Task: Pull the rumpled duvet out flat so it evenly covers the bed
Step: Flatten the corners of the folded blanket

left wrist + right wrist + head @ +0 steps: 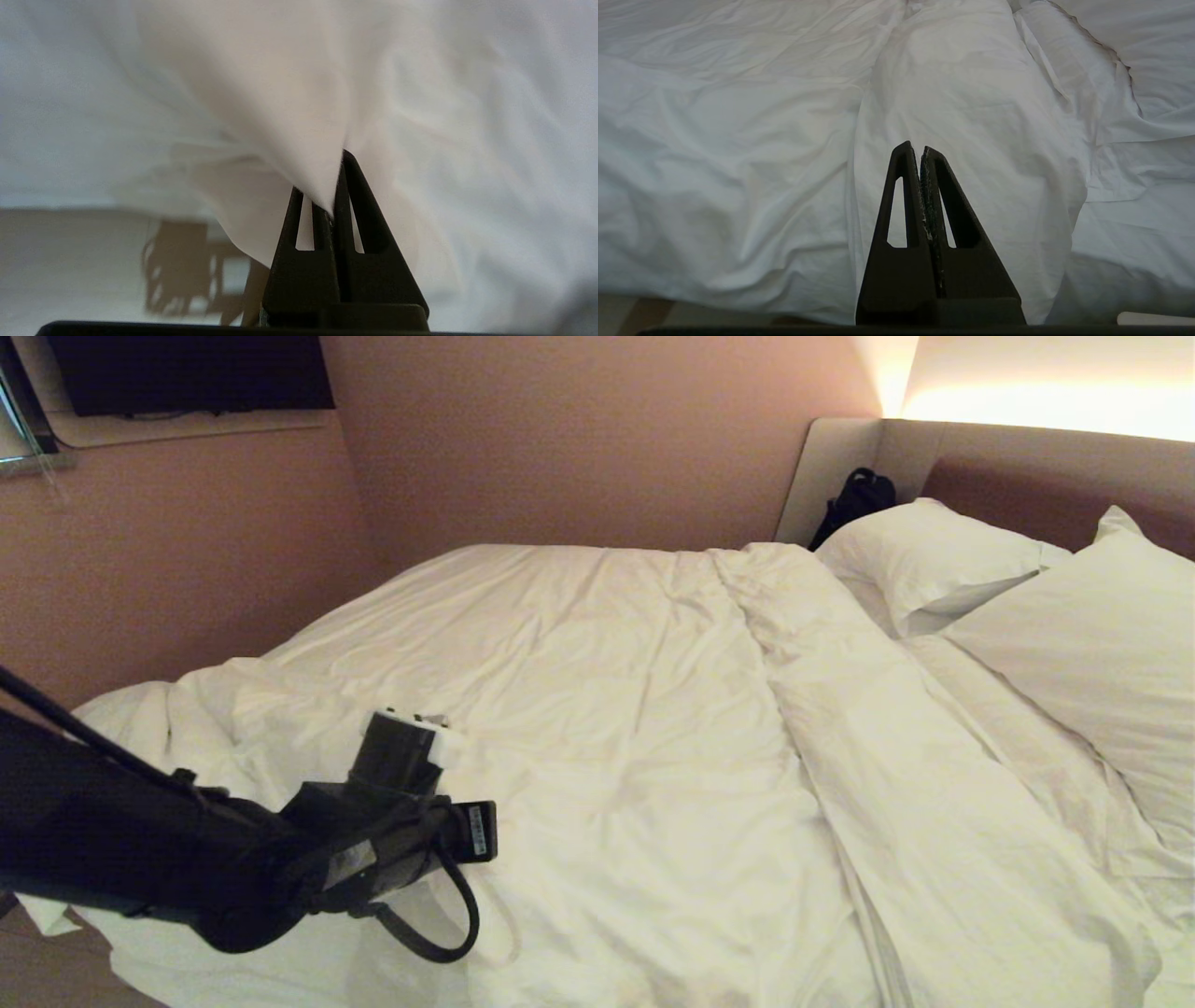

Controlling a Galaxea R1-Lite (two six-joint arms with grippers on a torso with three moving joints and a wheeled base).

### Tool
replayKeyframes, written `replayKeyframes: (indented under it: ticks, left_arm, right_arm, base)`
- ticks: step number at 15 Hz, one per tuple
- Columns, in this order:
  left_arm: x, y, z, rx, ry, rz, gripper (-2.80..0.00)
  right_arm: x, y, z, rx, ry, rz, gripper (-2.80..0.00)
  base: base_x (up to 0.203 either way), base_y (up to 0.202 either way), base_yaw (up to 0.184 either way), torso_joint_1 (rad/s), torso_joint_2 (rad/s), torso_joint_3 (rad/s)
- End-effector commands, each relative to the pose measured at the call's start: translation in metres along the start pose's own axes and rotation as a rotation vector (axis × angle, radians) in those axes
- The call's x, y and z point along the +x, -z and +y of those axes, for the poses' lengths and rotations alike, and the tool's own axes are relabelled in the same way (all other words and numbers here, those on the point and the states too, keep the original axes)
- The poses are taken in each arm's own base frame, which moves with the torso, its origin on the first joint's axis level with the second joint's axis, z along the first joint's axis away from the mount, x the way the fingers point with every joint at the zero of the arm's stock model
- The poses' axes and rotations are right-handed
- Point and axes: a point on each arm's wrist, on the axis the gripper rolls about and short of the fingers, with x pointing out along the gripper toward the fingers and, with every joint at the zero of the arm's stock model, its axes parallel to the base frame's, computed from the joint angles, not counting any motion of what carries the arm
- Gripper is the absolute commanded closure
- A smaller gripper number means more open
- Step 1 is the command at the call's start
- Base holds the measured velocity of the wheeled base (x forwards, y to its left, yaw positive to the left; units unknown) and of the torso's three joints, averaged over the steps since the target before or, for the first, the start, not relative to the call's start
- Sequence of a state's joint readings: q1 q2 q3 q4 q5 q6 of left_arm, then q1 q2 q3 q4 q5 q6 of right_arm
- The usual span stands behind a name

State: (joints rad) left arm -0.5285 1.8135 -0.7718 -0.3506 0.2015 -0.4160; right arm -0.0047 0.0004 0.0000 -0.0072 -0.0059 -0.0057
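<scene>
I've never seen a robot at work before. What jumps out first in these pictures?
A big, puffy white duvet sprawls creased across the wide white-sheeted bed, bunched up at its foot end on the robot's left. There a bulky black arm ends in the left gripper, its dark pointed fingers pinched on a fold of the duvet. Two plump white pillows lean on the padded headboard at far right.

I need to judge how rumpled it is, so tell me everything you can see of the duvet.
The duvet is white, thick and puffy, its plain cloth cover creased all over. It lies across most of the bed, with a long fold ridge running beside the pillows and its foot end bunched and hanging over the edge. The left gripper is shut on a pinch of its cloth, pulling that into a peak.
</scene>
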Motion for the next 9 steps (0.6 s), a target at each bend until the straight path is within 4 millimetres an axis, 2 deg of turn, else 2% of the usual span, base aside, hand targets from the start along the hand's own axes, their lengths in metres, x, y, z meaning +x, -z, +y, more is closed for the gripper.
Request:
replayKeyframes:
  ticks: [1, 6, 9]
  left_arm:
    - [-0.041, -0.004, -0.014, 0.034, 0.063, -0.01, 0.0]
    - [-0.081, 0.0, -0.018, 0.104, 0.073, 0.078, 0.0]
    - [-0.084, 0.003, -0.016, 0.127, 0.041, 0.137, 0.0]
  right_arm:
    - [0.0, 0.0, 0.0, 0.0, 0.0, -0.001, 0.0]
    - [0.0, 0.0, 0.0, 0.0, 0.0, -0.001, 0.0]
    - [0.0, 0.0, 0.0, 0.0, 0.0, -0.001, 0.0]
  base:
    - [0.0, 0.0, 0.0, 0.0, 0.0, 0.0]
    - [0.0, 0.0, 0.0, 0.0, 0.0, 0.0]
    - [0.0, 0.0, 0.0, 0.0, 0.0, 0.0]
